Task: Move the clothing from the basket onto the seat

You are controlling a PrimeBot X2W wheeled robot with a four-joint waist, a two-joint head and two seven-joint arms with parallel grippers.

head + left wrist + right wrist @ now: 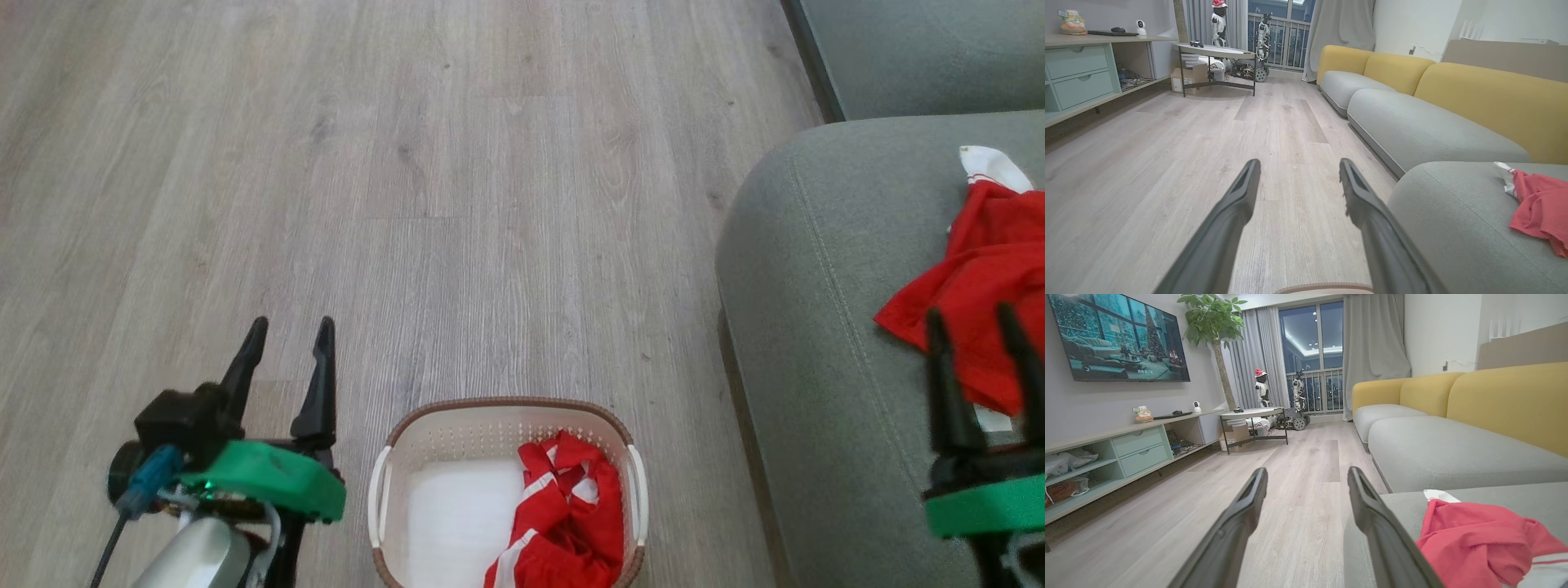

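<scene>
Lying bunched in the right half of the basket (424, 420), one piece of red clothing (563, 514) is beside the seat (816, 327), where a second red garment (992, 269) sprawls. You have the left gripper (292, 325) over the wood floor (490, 204) left of the basket, fingers apart and empty. The right gripper (968, 312) hangs over the seat by that garment, fingers likewise spread, gripping nothing.

Home living room: yellow-backed sofa (1494, 404), wall television (1122, 339), sideboard (1139, 447), curtained window (1310, 355).
</scene>
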